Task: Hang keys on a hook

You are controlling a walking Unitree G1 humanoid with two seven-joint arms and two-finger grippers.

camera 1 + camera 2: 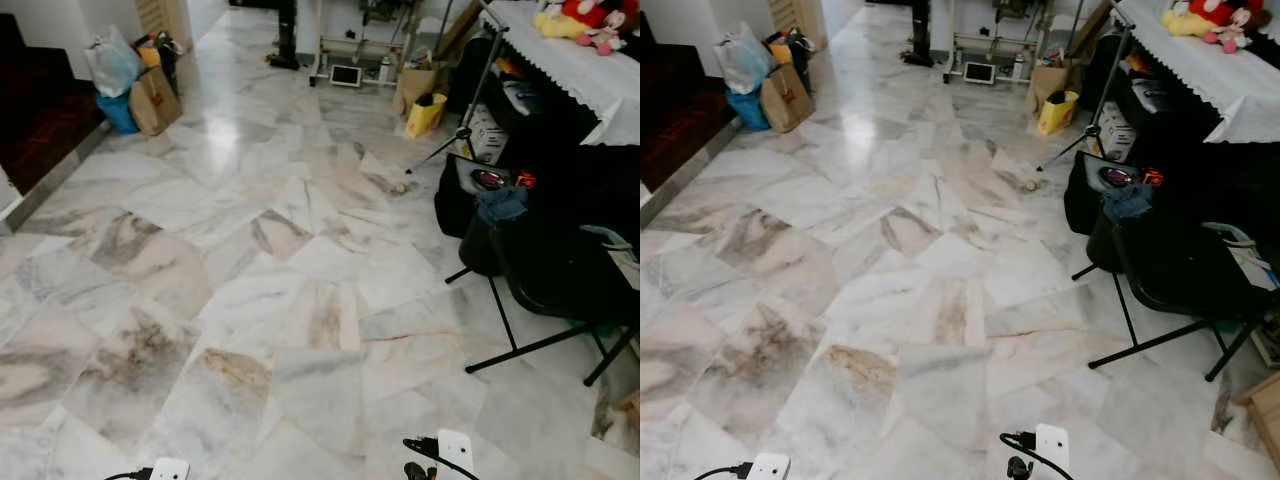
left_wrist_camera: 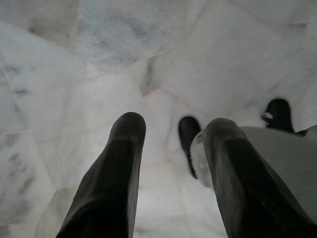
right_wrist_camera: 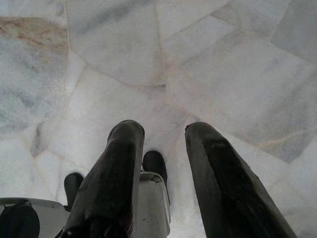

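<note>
Though my head camera takes in a wide stretch of marble floor (image 1: 250,260), much of what matters is cut off or hard to read. Only the white wrist housings of my arms poke in at the bottom edge, so my grippers themselves are seen from the wrist cameras alone. I cannot make out any keys or any hook: nothing between my fingers, nothing on the tiles that I can identify as either, so I cannot place them relative to my grippers.

My left gripper (image 2: 171,163) hangs down over the pale floor, its two black fingers (image 2: 116,173) spread with a clear gap between them and nothing held. Beyond them I see dark rounded shapes, apparently my own feet, and a grey blurred part of my body at the edge.

My right gripper (image 3: 163,168) also points at the floor, fingers (image 3: 218,183) parted and empty, with a white piece of my leg and dark foot shapes beneath.

To my right stands a black folding chair (image 1: 560,280) with dark bags and clothing heaped on it, too murky to sort out. Behind it a table with a white cloth (image 1: 590,70) is cut by the frame edge, plush toys (image 1: 585,20) on top. Far off on my left are a paper bag (image 1: 152,100) and plastic bags by a dark step.
</note>
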